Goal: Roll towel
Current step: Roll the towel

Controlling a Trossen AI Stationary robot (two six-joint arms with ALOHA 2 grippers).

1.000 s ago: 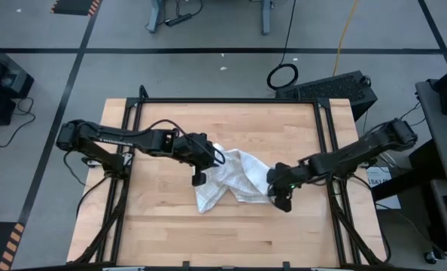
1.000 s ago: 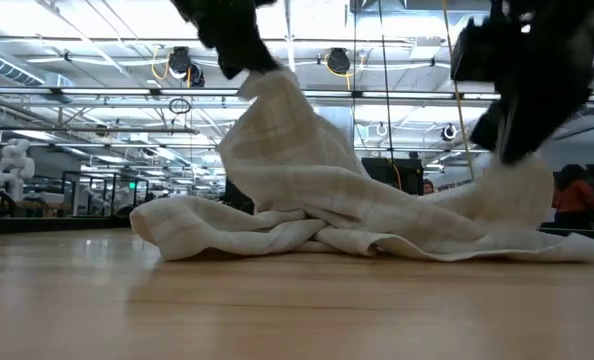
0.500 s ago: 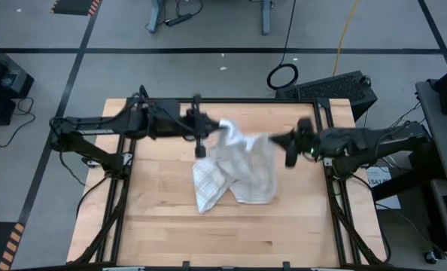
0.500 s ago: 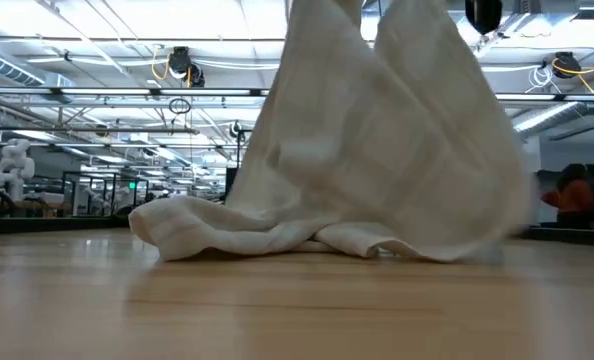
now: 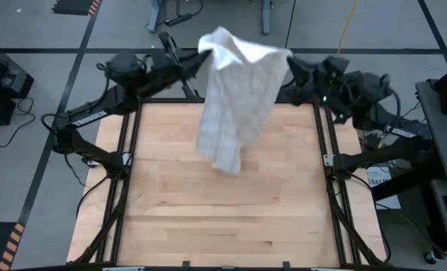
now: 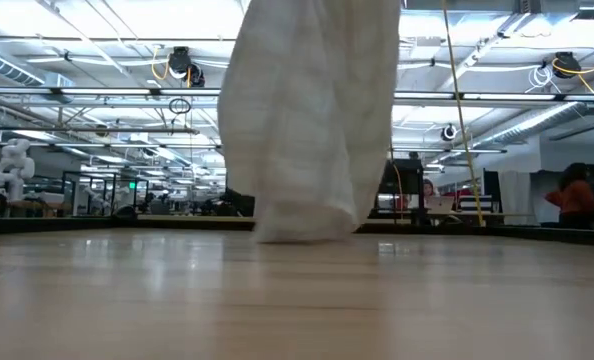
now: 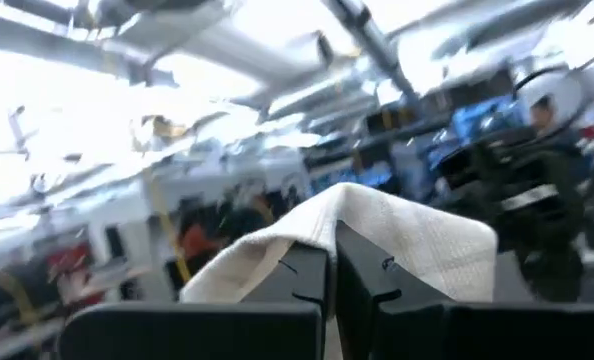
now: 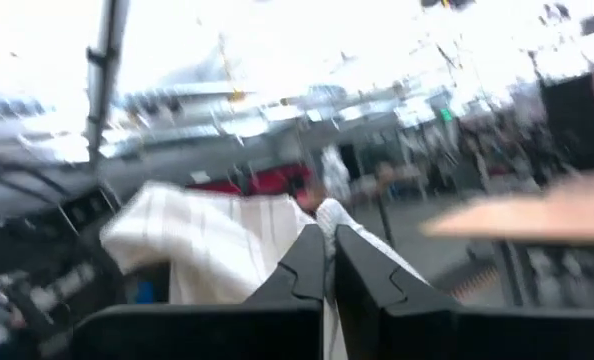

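The thin white checked cloth towel (image 5: 235, 98) hangs limp above the wooden table's (image 5: 171, 218) far edge, light and floppy; top corners suit gripping. Left gripper (image 5: 201, 62) and right gripper (image 5: 287, 66) each pinch one.

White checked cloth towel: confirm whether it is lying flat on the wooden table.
No, the white checked cloth towel hangs between both raised arms.

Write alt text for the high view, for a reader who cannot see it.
Seen from above, two dark robot arms hold a white checked towel up by its top edge over the far side of a wooden table. The left gripper and the right gripper each pinch an upper corner, and the cloth hangs bunched between them.
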